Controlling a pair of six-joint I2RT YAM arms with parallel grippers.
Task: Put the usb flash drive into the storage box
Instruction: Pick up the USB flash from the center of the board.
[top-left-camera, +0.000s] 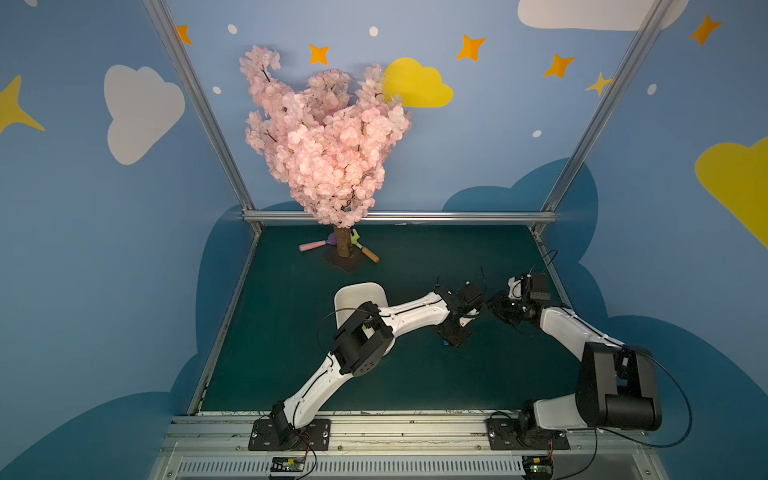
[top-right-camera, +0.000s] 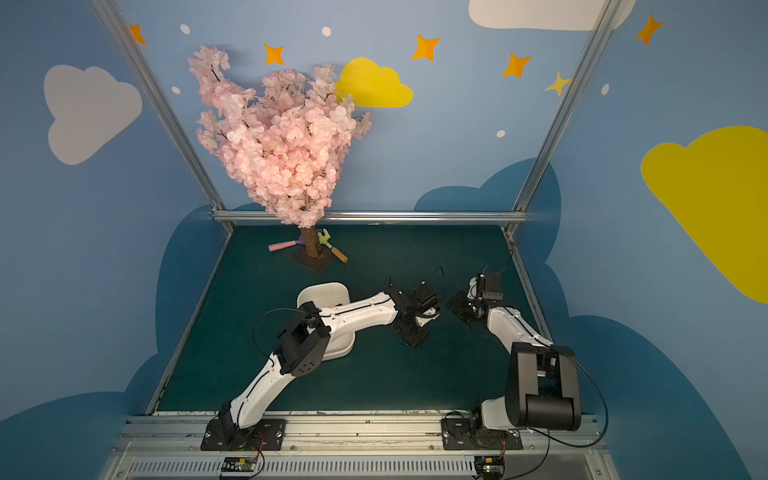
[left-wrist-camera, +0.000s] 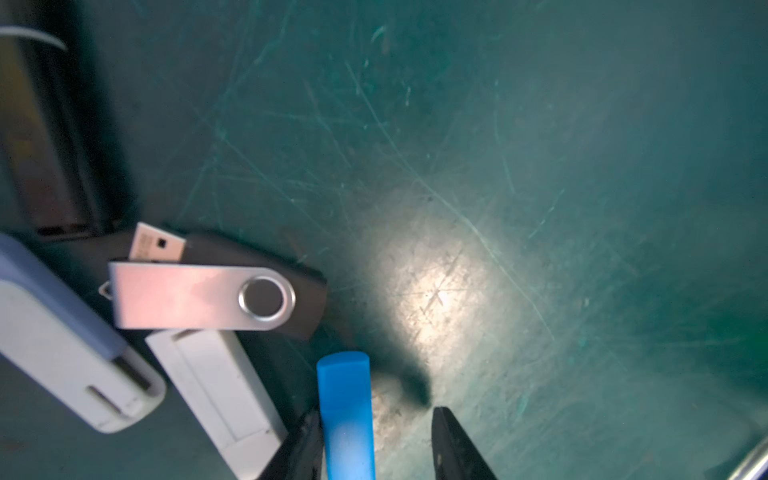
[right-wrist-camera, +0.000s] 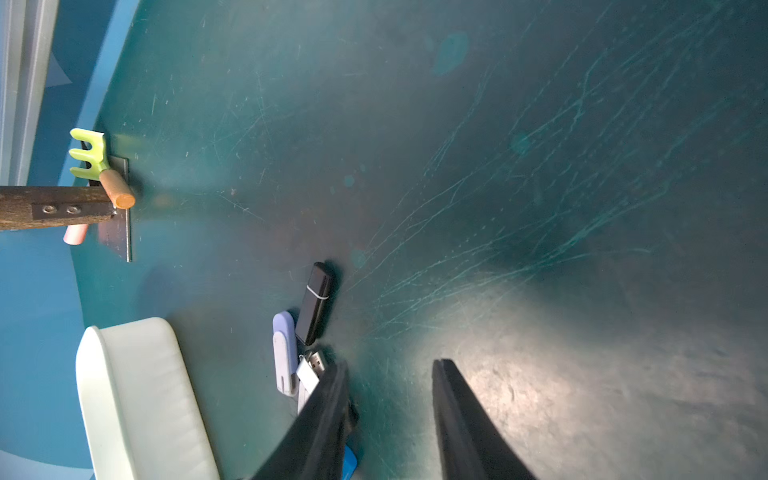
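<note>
Lying beside storage box (right-wrist-camera: 88, 374): flash drives (right-wrist-camera: 283, 353). Left tool (left-wrist-camera: 376, 413) parted astride blue drive (left-wrist-camera: 345, 407); right tool (right-wrist-camera: 391, 362) parted.

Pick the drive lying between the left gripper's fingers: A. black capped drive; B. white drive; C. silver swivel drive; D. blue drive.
D: the left wrist view shows the blue drive between the left gripper's open fingers, right beside one of them.

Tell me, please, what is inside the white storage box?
The storage box shows only bare white floor at its far end; the left arm covers the rest in both top views.
</note>
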